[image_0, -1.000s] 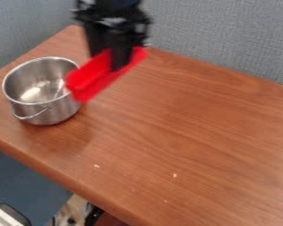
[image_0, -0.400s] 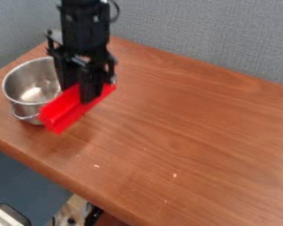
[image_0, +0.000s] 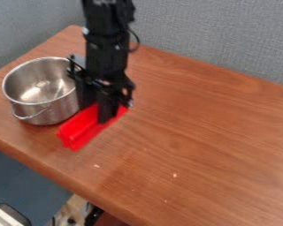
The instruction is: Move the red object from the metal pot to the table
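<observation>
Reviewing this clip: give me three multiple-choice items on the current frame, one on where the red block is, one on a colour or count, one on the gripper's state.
1. Where is the red block?
A. inside the metal pot
B. low over or on the table, right of the pot
C. on the floor

2. How many pots are on the table?
A. one
B. two
C. three

3. What is the gripper doing?
A. open above the pot
B. shut on nothing
C. shut on the red block

Answers:
1 B: the block lies slanted beside the metal pot, outside its rim; whether it touches the wood cannot be told.
2 A: only one shiny steel pot shows.
3 C: the dark fingers clamp the block's upper end.
</observation>
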Robot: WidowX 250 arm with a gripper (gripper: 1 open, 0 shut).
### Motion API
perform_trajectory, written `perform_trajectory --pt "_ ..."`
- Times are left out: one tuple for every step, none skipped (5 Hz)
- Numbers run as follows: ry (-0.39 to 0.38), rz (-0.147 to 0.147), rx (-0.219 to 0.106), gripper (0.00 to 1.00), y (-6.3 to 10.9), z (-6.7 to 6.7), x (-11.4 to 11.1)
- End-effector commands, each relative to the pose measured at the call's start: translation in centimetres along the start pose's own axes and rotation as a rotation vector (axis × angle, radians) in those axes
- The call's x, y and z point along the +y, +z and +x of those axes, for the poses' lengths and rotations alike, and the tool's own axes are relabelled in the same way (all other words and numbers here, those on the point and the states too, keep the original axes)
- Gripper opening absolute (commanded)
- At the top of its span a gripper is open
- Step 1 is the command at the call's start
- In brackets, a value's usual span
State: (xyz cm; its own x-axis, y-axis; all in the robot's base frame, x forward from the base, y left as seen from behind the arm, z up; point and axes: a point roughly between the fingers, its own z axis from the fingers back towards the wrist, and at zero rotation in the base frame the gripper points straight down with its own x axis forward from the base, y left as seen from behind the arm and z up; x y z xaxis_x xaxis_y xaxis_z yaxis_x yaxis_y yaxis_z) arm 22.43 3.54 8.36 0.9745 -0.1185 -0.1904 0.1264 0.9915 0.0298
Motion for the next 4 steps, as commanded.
perform_trajectory --pt "0.065 -0.009 0.020 0.00 0.5 0.3 1.2" --pt "0.119 -0.027 0.050 0.00 0.5 0.3 1.8" --pt "0.253 -0.065 0.064 0.00 0.6 1.2 1.3" --pt "0.370 -0.105 0.082 0.00 0.4 2.4 0.9"
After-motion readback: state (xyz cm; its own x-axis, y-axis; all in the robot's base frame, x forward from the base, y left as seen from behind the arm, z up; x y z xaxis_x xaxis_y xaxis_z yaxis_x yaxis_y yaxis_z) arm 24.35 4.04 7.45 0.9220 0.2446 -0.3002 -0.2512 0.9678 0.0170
